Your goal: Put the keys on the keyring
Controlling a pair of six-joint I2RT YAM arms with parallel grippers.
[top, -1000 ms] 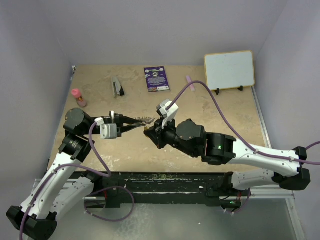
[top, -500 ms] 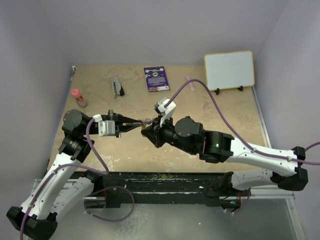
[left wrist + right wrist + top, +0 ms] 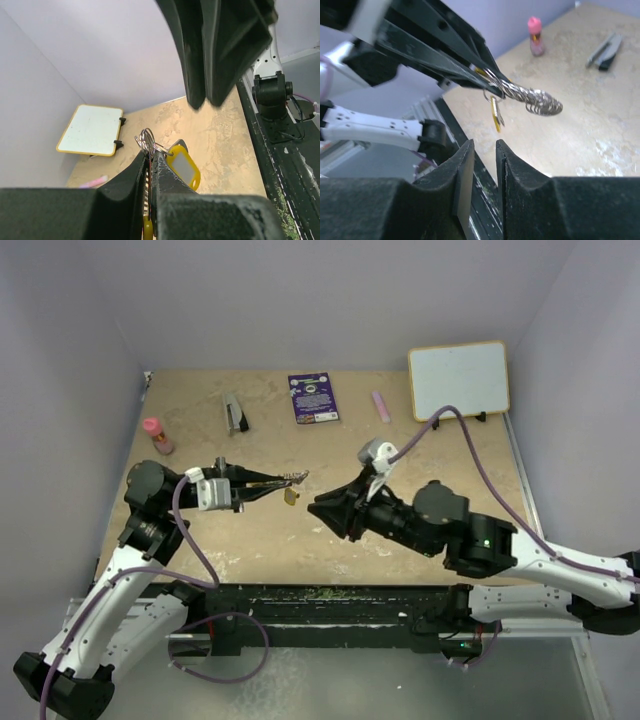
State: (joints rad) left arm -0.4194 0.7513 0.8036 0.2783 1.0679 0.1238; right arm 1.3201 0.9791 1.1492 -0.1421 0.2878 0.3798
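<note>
The left gripper (image 3: 273, 483) clamps the keyring (image 3: 295, 478), a yellow-headed key (image 3: 290, 496) dangling; the right gripper (image 3: 316, 508), jaws slightly parted, holds nothing.

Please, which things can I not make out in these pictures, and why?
- Number of keys on the keyring: edge-on and blurred in the right wrist view, too small in the top view, partly behind the left gripper's fingers in the left wrist view.
- Print on the purple card: too small, top view.
</note>
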